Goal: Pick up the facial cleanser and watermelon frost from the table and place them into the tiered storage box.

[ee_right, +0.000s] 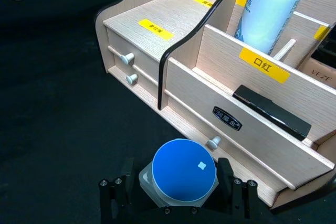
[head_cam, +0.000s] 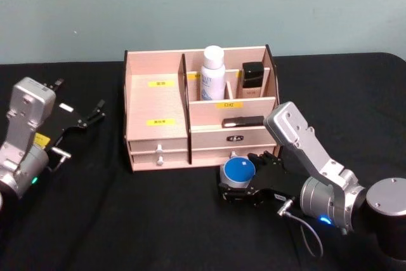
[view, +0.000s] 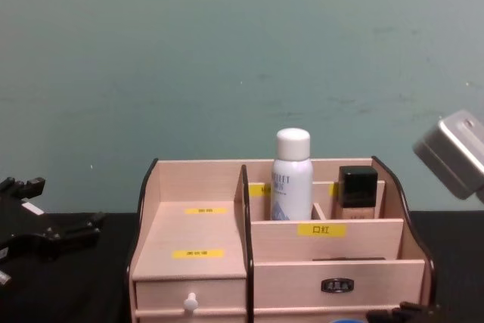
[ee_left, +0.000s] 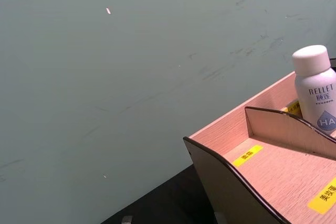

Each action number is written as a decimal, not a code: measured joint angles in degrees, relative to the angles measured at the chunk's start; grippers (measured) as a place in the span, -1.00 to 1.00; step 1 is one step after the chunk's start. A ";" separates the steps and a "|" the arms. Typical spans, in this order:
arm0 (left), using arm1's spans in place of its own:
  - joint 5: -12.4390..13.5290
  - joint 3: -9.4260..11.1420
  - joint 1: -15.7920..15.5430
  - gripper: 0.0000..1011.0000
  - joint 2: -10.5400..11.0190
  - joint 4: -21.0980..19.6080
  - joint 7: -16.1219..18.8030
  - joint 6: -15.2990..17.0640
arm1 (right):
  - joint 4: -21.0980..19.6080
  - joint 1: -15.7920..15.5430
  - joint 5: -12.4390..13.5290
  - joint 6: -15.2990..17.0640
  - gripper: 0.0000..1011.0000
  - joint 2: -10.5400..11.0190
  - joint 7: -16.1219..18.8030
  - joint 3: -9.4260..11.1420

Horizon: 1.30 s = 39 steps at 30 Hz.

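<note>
The tiered storage box (head_cam: 158, 103) stands mid-table, also seen from the side (view: 200, 228). Upright in its back compartment is the facial cleanser (head_cam: 213, 73), a white bottle with blue print (view: 292, 175) (ee_left: 315, 95) (ee_right: 270, 9). In front of the box's drawer knob sits the watermelon frost (head_cam: 239, 172), a frosted jar with a blue lid (ee_right: 182, 174). My right gripper (head_cam: 244, 187) straddles it low by the table, one finger (ee_right: 231, 192) on each side, not yet shut on the jar. My left gripper (head_cam: 79, 98) hangs open at the far left, away from the box.
A beige bottle with a black cap (head_cam: 252, 79) stands beside the cleanser. A flat black item (head_cam: 243, 121) lies in the front compartment. The box's left stepped shelves (ee_right: 152, 22) are bare. Black tablecloth spreads left and in front of the box.
</note>
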 joint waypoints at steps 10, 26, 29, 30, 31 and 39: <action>0.00 0.00 0.00 1.00 0.00 0.00 0.00 0.00 | 0.66 0.32 -0.27 0.13 0.98 -0.20 0.07 -0.27; 0.00 0.00 0.00 1.00 0.00 0.00 0.00 0.00 | 1.12 0.64 -0.84 0.40 0.98 -0.16 0.03 -0.42; 0.00 0.00 0.00 1.00 0.00 0.00 0.00 0.00 | 1.12 0.63 -0.83 0.40 0.98 -0.16 0.03 -0.42; 0.00 0.00 0.00 1.00 0.00 0.00 0.00 0.00 | 1.12 0.62 -0.82 0.40 0.98 -0.17 0.03 -0.42; 0.00 0.00 0.00 1.00 0.00 0.00 0.00 0.00 | 1.12 0.62 -0.82 0.40 0.98 -0.16 0.03 -0.42; 0.00 0.00 0.00 1.00 0.00 0.00 0.00 0.00 | 1.09 0.60 -0.79 0.37 0.80 -0.16 0.03 -0.42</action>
